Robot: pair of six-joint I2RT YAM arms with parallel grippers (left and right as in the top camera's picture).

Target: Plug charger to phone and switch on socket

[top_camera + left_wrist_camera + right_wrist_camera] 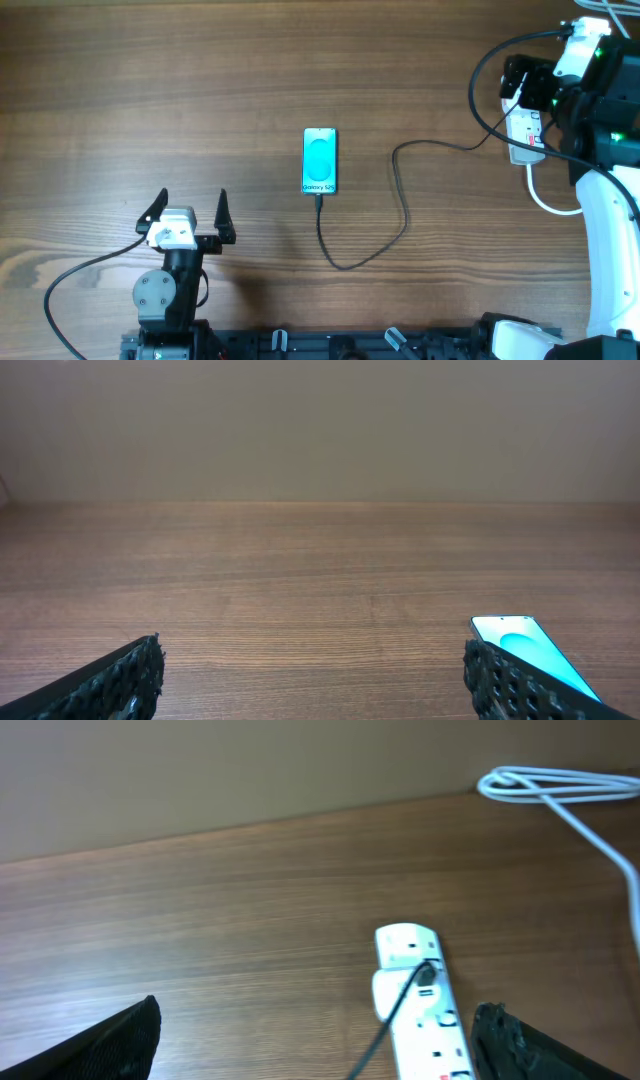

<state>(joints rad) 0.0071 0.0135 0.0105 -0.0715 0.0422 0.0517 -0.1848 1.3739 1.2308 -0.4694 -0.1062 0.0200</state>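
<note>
Obs.: phone (320, 160) lies flat at frame centre of the overhead view, screen up. The charger (405, 212) runs from the phone's lower edge, loops down and right, then climbs to the socket (526, 135) at upper right. The plug tip touches the phone's bottom edge; whether it is fully seated cannot be told.

Left gripper (191, 200) sits at lower left, jaws spread wide, nothing between them, well apart from the phone. Right gripper (318, 1020) hangs above the socket, jaws likewise wide and empty. In its wrist view the strip shows between the fingers, towards the right one.

Judgement: the step in hand is the switch (537, 142).
- Centre one fingertip over the red-marked rocker, not the strip body.
- Narrowing the jaws first would probably give a firmer, smaller point to press with.
- Press straight down. The strip looks light, and a sideways push would likely slide it across the table (150, 90).
- Keep clear of the white adapter plugged in beside the switch.

Materials:
- Table: matte wood grain, probably low grip.
- Socket: smooth white hard plastic, elongated, rounded ends.
- White cord (545, 197): thick and stiff-looking.
- Charger cable: thin, black, limp.
- Phone: glossy teal glass slab.
- Finger pads: black, ridged.
</note>
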